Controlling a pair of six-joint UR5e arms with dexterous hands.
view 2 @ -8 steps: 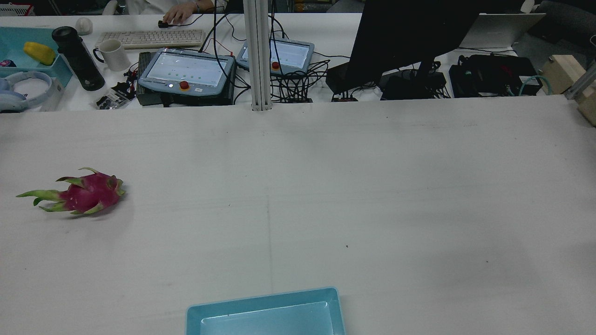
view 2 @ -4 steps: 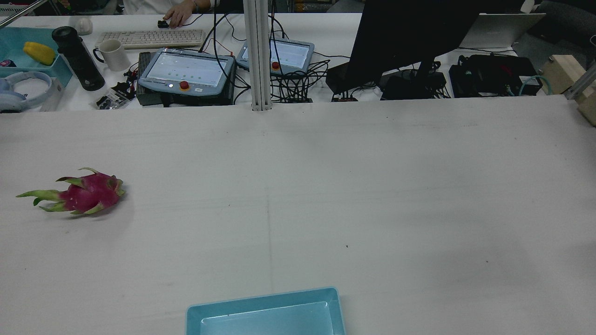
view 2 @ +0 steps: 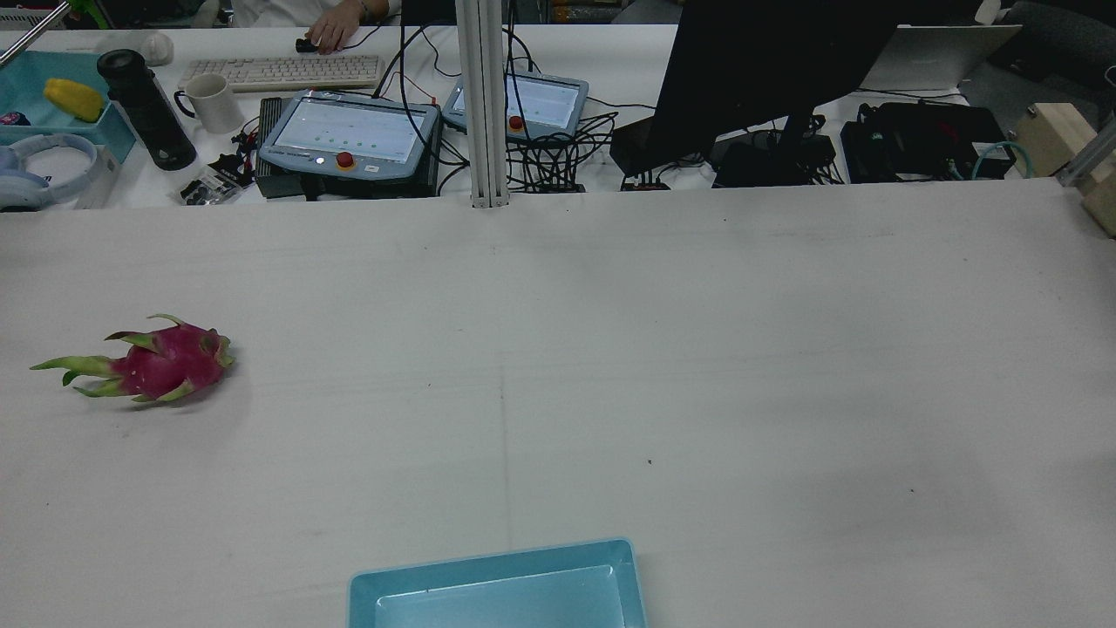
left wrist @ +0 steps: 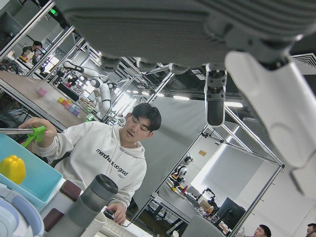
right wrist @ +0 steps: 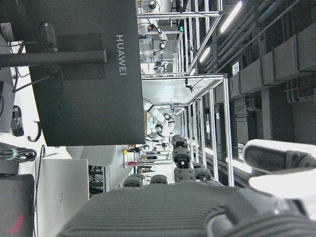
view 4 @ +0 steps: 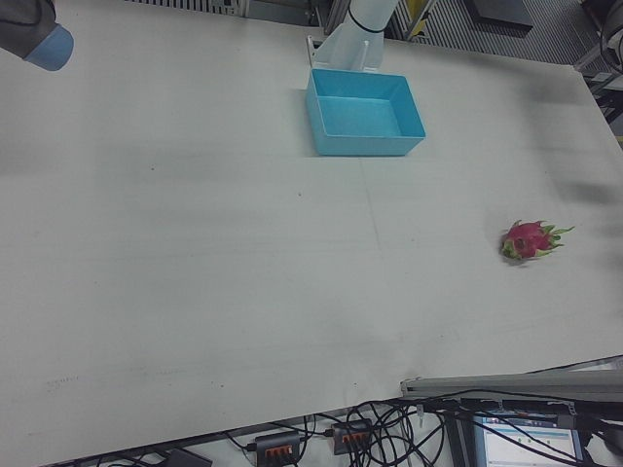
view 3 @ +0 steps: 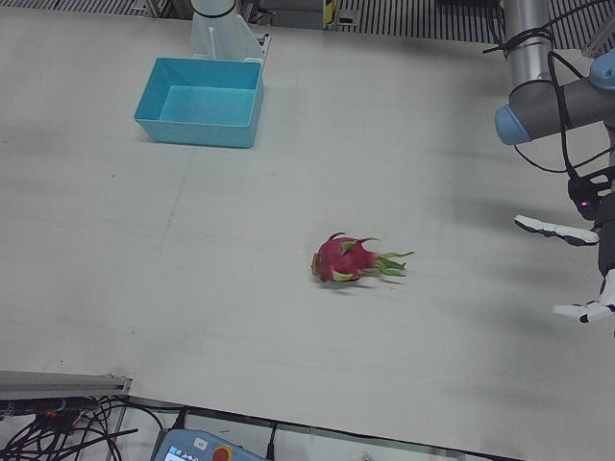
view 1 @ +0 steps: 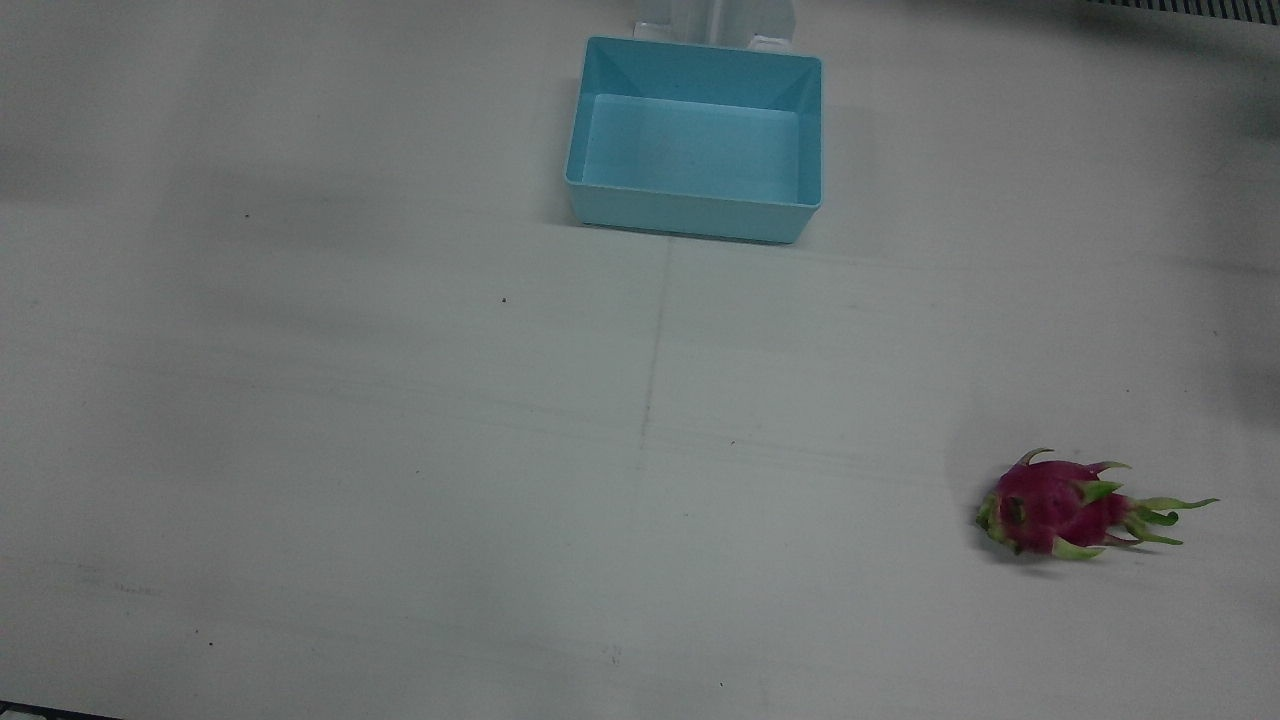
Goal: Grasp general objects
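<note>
A pink dragon fruit (view 1: 1050,508) with green scales lies on its side on the white table, on my left arm's half. It also shows in the rear view (view 2: 161,362), the left-front view (view 3: 344,261) and the right-front view (view 4: 526,239). My left hand (view 3: 605,252) hangs at the table's edge, well apart from the fruit, its fingers spread and empty. Its palm (left wrist: 197,29) fills the top of the left hand view. My right hand (right wrist: 197,212) shows only in its own view, raised, fingers apart, holding nothing.
An empty light-blue bin (view 1: 690,215) stands at the table's robot-side edge, between the arm pedestals. Part of my right arm (view 4: 39,39) shows at the right-front view's top left. Behind the table are a monitor (view 2: 767,78), teach pendants (view 2: 349,131) and cables.
The dragon fruit and the bin have not moved. At the back left desk, a person's metal tongs have come into view.
</note>
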